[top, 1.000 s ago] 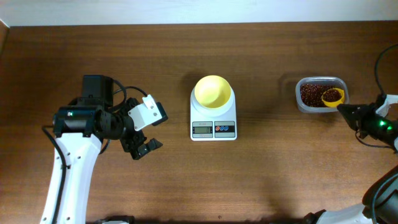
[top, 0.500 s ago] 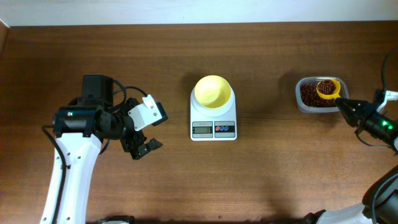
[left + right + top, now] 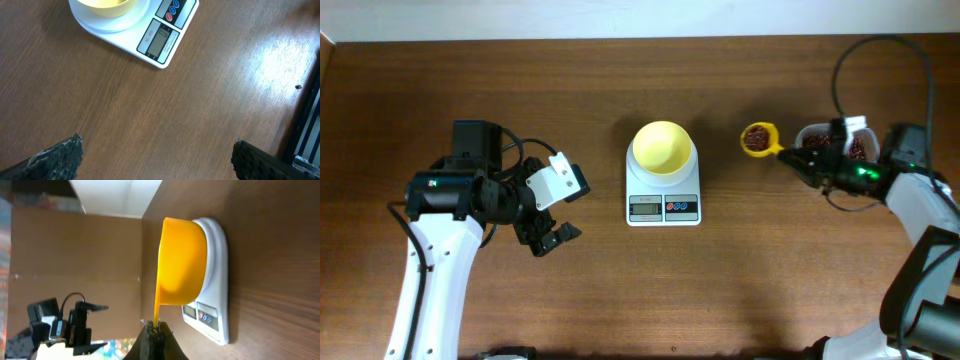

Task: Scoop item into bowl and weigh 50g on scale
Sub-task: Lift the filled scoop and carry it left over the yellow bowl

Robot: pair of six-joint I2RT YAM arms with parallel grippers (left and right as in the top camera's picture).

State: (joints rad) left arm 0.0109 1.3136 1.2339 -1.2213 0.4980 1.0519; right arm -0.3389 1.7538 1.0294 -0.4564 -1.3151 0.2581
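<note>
Grips the scoop [image 3: 767, 146] of beans [image 3: 754, 137] in the closed right gripper [image 3: 790, 155], between tub [image 3: 817, 131] and scale [image 3: 663, 207]; holds the left gripper [image 3: 552, 238] wide open, empty.

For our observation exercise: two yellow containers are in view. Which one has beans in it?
The small handled scoop, held by its handle in the right fingers, carries beans. The pale-yellow bowl on the scale is empty.

left arm [image 3: 425, 280] — white links, black joints | cables black | fingers [image 3: 55, 157] dark, textured
</note>
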